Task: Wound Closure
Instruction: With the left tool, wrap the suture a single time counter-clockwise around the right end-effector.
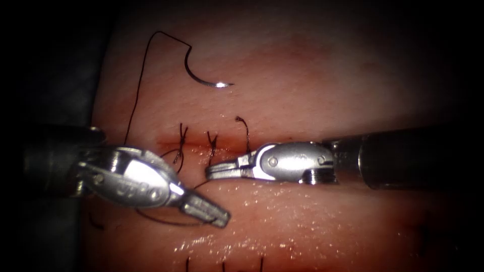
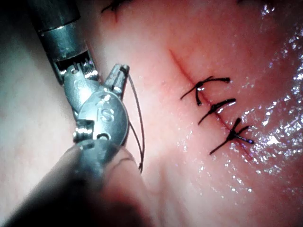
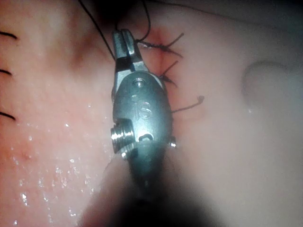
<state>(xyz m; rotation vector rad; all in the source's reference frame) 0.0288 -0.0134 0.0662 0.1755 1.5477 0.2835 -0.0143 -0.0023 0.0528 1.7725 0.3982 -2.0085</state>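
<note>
Needle (image 1: 201,75) lies free on the tissue (image 1: 322,75), well above the cut (image 1: 201,143) in the endoscope view, not in the tissue, tip pointing right. Neither tool holds it. Thread (image 1: 138,85) runs from its blunt end up and over, then down the left side toward the left tool.

Left tool (image 1: 214,214) sits below the cut's left end, jaws closed; a loop of thread passes under the jaws near the tip, and it looks clamped, though the contact itself is hard to make out. In the left wrist view, thread strands run alongside the left tool (image 2: 120,75).

Right tool (image 1: 222,171) comes in just below the cut, jaws closed, tip near the middle stitch. Can't tell if any thread is pinched; the right wrist view shows its tip (image 3: 124,40) closed beside the stitches.

Three stitches (image 2: 218,106) cross the cut, with short cut ends sticking up.
</note>
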